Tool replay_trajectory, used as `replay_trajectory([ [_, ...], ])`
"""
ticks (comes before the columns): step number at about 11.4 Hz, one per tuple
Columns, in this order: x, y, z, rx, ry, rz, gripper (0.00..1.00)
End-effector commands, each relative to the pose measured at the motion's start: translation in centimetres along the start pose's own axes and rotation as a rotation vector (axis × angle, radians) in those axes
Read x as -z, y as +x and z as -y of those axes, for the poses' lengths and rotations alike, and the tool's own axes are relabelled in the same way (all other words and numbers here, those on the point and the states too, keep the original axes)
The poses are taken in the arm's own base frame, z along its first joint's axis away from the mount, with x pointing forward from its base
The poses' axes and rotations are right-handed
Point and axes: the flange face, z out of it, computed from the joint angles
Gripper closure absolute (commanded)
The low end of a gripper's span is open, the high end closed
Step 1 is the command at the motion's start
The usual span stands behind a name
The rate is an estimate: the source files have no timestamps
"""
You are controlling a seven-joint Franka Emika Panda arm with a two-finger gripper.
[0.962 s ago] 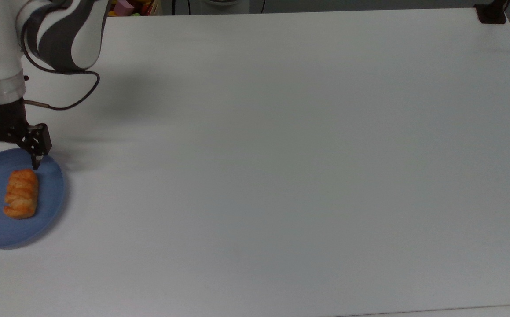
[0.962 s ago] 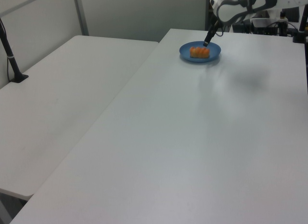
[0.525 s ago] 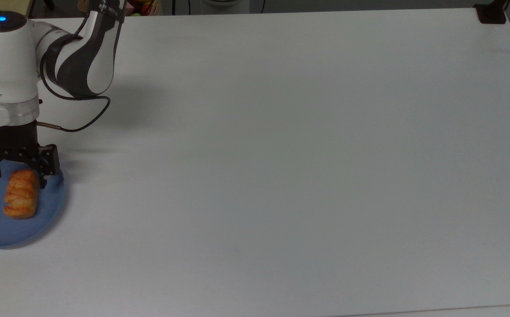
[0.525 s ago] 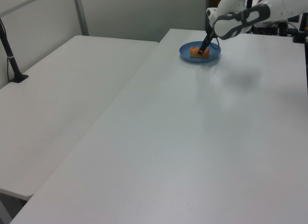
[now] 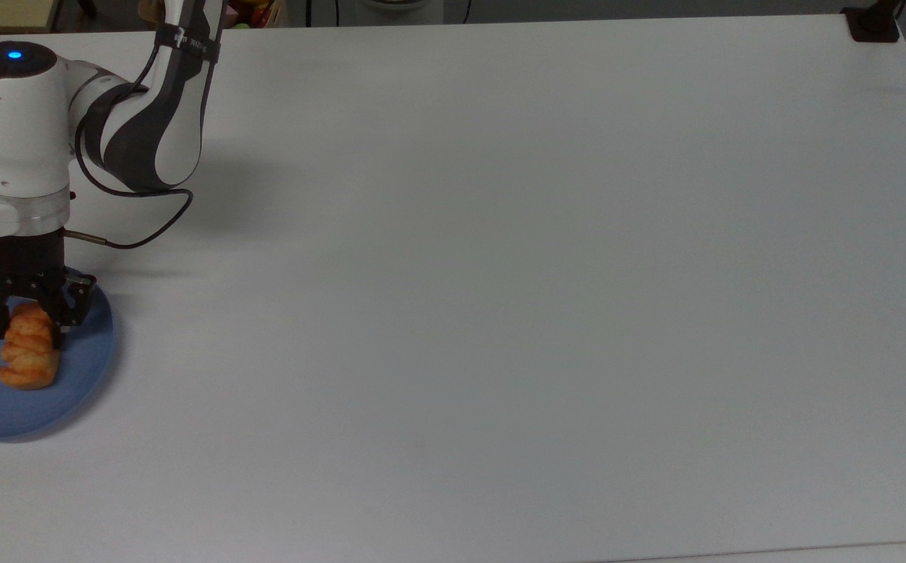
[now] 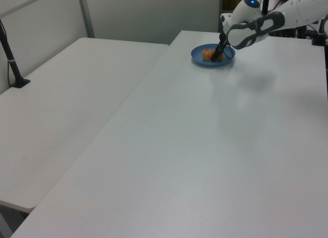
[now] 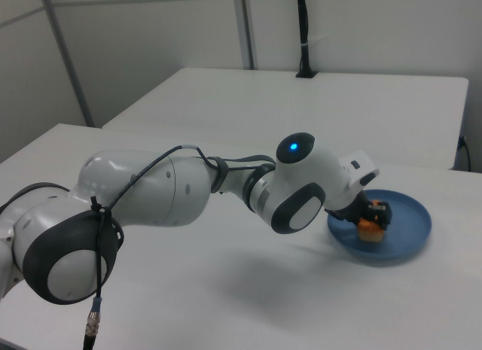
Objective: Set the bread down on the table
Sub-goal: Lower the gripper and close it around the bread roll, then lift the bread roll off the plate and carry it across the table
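Two white tabletops stand side by side in the left view; the table [image 5: 546,297] that carries everything is the large plain one, and a second table [image 6: 61,110] sits just beside it on the left view's left, with a black post [image 6: 11,56] rising from its outer edge. Across most of the big table the surface is bare white, with a soft shadow of the arm falling near the top view's upper left.

Next in size is the arm [image 5: 148,102], white with grey bands, reaching in from the top view's upper left corner. Its wrist carries a small blue light [image 7: 292,147] and a thin black cable [image 5: 140,227] loops out beside it. In the right view the arm's thick rounded links stretch from the right view's lower left toward the plate.

At the top view's left edge lies the round blue plate [image 5: 85,375], flat on the table. Above it the black tool [image 5: 28,328] points down at a slant, its two fingers [image 5: 58,317] closed in against the sides of the bread.

Smallest is the bread [image 5: 26,360], a golden-orange ridged roll, sitting on the plate with the tool pinching its far end.
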Motion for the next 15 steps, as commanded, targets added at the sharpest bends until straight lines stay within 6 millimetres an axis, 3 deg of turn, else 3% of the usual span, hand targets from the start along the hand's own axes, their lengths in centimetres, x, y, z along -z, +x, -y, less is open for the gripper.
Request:
replay_trajectory([
  [1,0.1,0.4,0.2,-0.003,0.007,-0.022,0.60],
  [4,2.6,1.4,-0.5,-0.012,0.002,-0.039,0.61],
  [8,9.8,3.4,-0.8,-0.013,0.010,-0.070,0.61],
  [12,20.1,5.7,3.1,0.046,0.212,0.137,0.60],
  [13,22.8,5.2,4.4,0.070,0.258,0.194,0.60],
  [15,27.6,3.8,8.9,0.137,0.350,0.293,0.60],
])
